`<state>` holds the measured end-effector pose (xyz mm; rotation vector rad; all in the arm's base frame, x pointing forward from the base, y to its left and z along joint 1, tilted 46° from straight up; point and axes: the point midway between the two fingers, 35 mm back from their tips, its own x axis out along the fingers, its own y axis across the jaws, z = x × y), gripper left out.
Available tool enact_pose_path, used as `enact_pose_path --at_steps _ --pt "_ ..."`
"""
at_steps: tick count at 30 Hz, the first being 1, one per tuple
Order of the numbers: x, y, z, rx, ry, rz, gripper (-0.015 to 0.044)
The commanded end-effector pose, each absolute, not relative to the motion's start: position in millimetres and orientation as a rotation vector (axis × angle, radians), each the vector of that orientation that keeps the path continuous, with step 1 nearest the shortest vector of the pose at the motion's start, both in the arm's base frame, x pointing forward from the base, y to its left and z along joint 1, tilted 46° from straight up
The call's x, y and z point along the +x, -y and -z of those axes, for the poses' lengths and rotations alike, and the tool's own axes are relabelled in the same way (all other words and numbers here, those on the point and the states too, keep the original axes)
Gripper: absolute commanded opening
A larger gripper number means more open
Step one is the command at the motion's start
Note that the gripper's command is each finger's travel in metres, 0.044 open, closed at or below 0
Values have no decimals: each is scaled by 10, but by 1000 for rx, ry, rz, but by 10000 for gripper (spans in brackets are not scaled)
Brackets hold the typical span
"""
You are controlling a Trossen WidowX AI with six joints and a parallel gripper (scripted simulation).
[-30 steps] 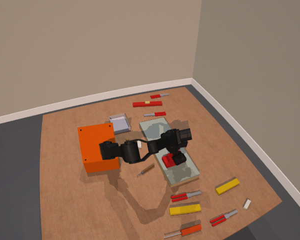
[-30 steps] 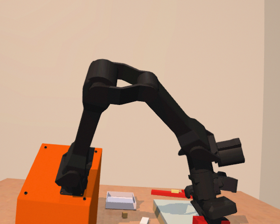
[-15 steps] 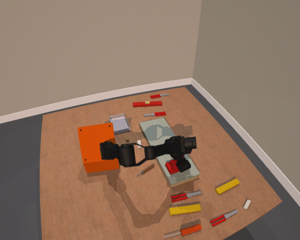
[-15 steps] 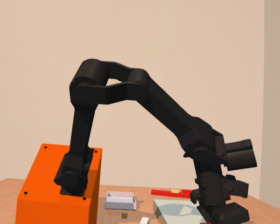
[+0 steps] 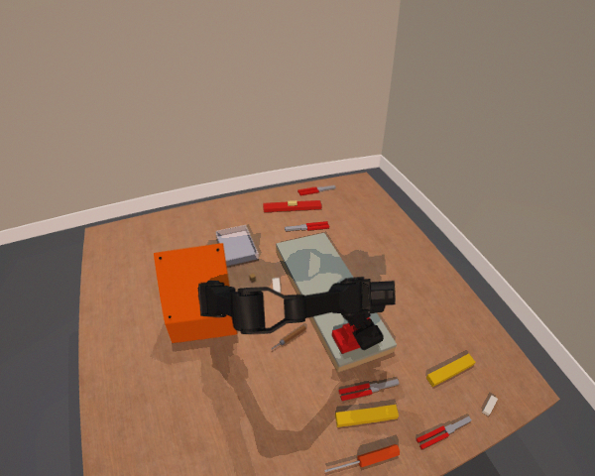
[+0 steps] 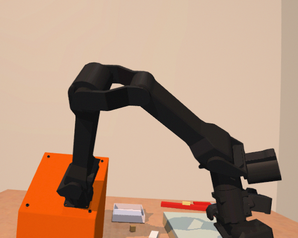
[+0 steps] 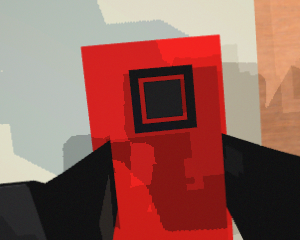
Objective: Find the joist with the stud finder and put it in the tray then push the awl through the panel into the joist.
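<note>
The red stud finder (image 5: 343, 338) (image 7: 107, 100) is at the near end of the pale floor panel (image 5: 307, 256) (image 6: 180, 218) (image 7: 35, 75). My gripper (image 7: 160, 142) is shut on the stud finder; the black fingers grip its two sides in the wrist view. Its square window is dark. Whether it touches the panel cannot be told. The awl (image 5: 294, 334), with a brown handle, lies on the table left of the panel. The tray (image 5: 240, 247) (image 6: 128, 218) is empty, behind the panel's left side. The joist is hidden; I see no hole in the visible part of the panel.
The orange box (image 5: 192, 287) (image 6: 56, 222) carries the arm's base. A small brown cube (image 5: 253, 278) (image 6: 132, 228) and a white block (image 5: 276, 284) (image 6: 153, 234) lie between box and panel. A red level (image 5: 307, 205) lies behind; pliers, yellow bars (image 5: 367, 416) and a screwdriver (image 5: 379, 455) in front.
</note>
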<state>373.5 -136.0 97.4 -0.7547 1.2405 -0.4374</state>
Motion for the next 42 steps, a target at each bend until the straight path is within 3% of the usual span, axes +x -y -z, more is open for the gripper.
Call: enact_pose_path --at_steps 1,27,33,42 --pt "3735 1358 -972 -755 -1241 437 0" --pt "3720 667 -1692 -752 -1240 446 0" --pt "3769 539 -1592 -770 -1249 401 0" --pt "3911 -175 -1047 -871 -1295 164 0"
